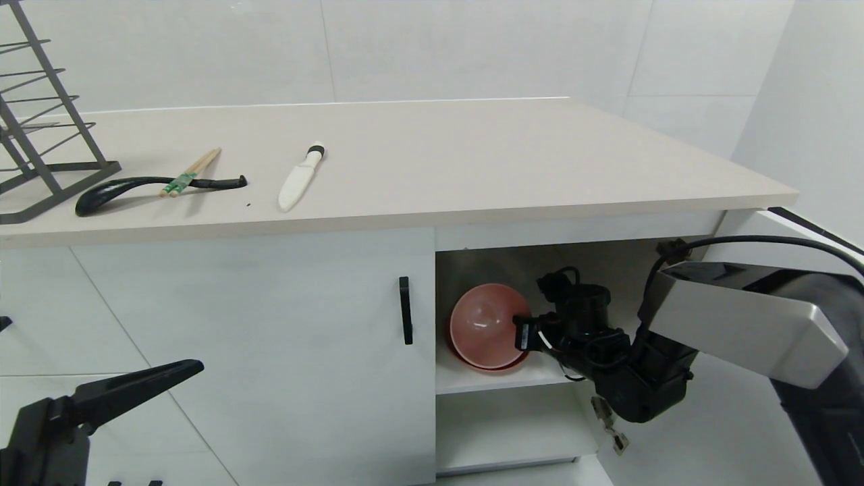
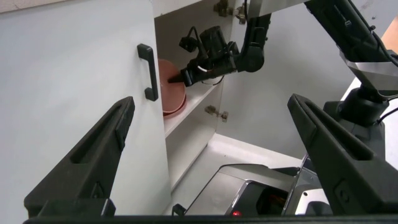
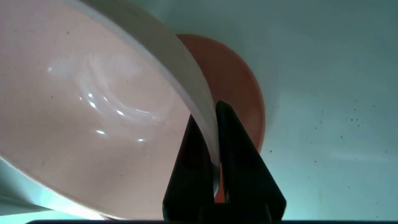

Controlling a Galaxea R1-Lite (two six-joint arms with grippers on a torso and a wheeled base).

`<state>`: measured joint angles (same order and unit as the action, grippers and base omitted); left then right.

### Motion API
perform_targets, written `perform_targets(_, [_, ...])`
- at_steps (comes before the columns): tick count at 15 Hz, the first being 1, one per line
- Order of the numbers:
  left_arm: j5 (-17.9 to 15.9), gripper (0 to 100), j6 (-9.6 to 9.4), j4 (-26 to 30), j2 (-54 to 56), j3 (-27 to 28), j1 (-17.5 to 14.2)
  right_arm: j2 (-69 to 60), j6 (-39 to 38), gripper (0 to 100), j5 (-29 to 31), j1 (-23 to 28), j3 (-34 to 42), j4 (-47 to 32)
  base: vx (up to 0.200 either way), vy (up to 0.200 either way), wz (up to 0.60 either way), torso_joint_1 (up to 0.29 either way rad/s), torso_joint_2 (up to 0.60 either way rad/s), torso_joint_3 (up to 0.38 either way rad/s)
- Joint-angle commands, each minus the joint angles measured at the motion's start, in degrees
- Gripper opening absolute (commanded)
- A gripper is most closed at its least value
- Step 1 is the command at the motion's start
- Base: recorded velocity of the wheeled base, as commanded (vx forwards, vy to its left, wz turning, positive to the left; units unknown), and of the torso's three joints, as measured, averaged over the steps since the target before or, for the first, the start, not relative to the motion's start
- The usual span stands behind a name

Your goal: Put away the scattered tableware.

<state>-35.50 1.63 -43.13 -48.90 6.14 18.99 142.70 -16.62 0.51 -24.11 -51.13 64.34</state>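
Note:
A pink bowl [image 1: 482,324] stands tilted on its edge inside the open cabinet, on the upper shelf [image 1: 466,383]. My right gripper [image 1: 523,333] is shut on the bowl's rim [image 3: 199,112], one finger on each side of it. A red plate [image 3: 242,87] lies behind the bowl [image 3: 93,112]. On the countertop [image 1: 472,155] at the left lie a black ladle [image 1: 128,189], wooden chopsticks [image 1: 191,172] across its handle, and a white knife [image 1: 300,179]. My left gripper [image 2: 211,102] hangs open and holds nothing, low in front of the closed cabinet door [image 1: 270,337].
A grey dish rack [image 1: 40,135] stands at the counter's far left. The closed door carries a black handle [image 1: 404,319] right beside the open compartment. A lower shelf [image 1: 506,432] sits under the bowl's shelf. White tiled wall runs behind the counter.

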Motion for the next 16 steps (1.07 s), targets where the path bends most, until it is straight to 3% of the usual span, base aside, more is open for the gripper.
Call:
perform_targets(1, [-0.01,100,0.04,-0.02,-0.15,0.01,-0.01,0.12,0.00,0,0.02,0.03,-0.03,-0.01,0.000,0.000,0.00,0.000,0.00,0.000])
perform_targets(4, [-0.01,100,0.12,-0.02,-0.23,0.01,-0.10,0.65,0.09,0,0.10,0.21,0.06,0.35,0.000,0.000,0.00,0.000,0.00,0.000])
perform_targets(5, [-0.01,100,0.12,-0.02,-0.23,0.01,-0.10,0.65,0.09,100,0.10,0.21,0.33,0.79,0.000,0.000,0.00,0.000,0.00,0.000])
perform_targets(8, [-0.01,100,0.12,-0.02,-0.32,0.01,-0.10,1.09,4.84,100,0.02,0.21,0.59,1.14,0.000,0.000,0.00,0.000,0.00,0.000])
perform_targets(13, [-0.01,100,0.12,-0.02,-0.32,-0.08,-0.10,0.03,6.16,100,0.02,-0.06,1.12,5.53,0.000,0.000,0.00,0.000,0.00,0.000])
perform_targets(16, [-0.01,100,0.12,-0.02,-0.23,-0.08,-0.10,-3.66,9.50,100,0.02,-0.50,4.63,5.53,0.000,0.000,0.00,0.000,0.00,0.000])
